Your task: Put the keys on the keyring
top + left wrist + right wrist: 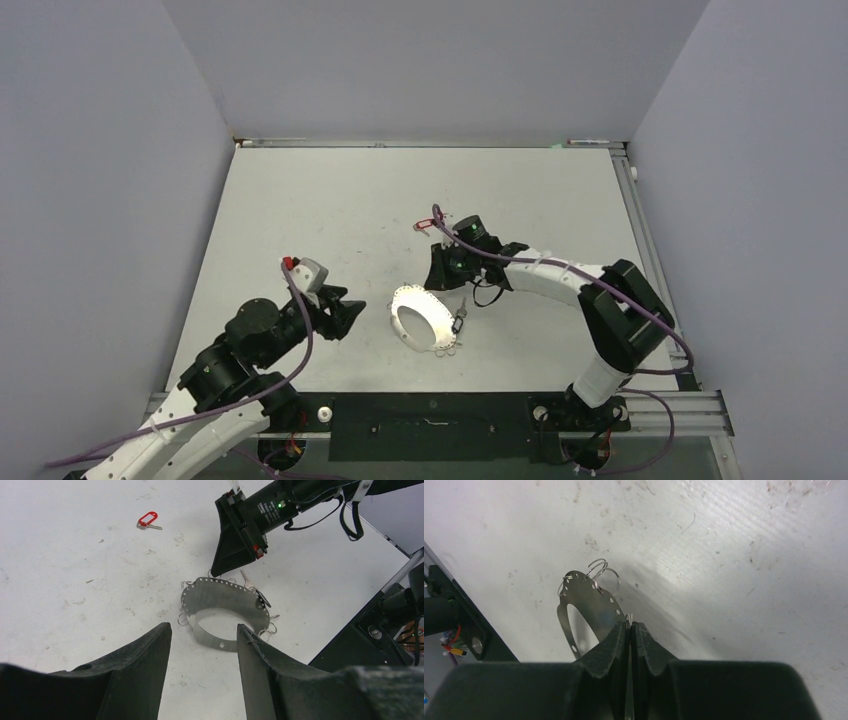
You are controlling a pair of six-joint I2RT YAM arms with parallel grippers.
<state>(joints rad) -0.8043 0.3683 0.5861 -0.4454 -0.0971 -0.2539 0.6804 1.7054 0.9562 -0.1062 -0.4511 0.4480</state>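
Backdrop: grey walls round a scuffed white tabletop [330, 200].
Left gripper [350, 316]: just left of the keyring, jaws apart, nothing between them.
Keyring [225, 592]: on the tabletop between both grippers, one side tipped up, wire loops [599, 570] round its rim.
Red-tagged key [147, 519]: loose on the tabletop, well beyond the keyring's far side.
Right gripper [630, 627]: clenched, tips at the keyring's far rim; whether they pinch the band, a loop or nothing is unclear.
Plain key [246, 579]: at the keyring's right rim, seemingly hung on a loop already.
Step in hand: likely steadying the keyring.
Doing it well: clamp the flat band, not a springy loop; avoid twisting the thin hoop; turn a free loop toward the left gripper; take the red-tagged key by its tag so its hole stays free.
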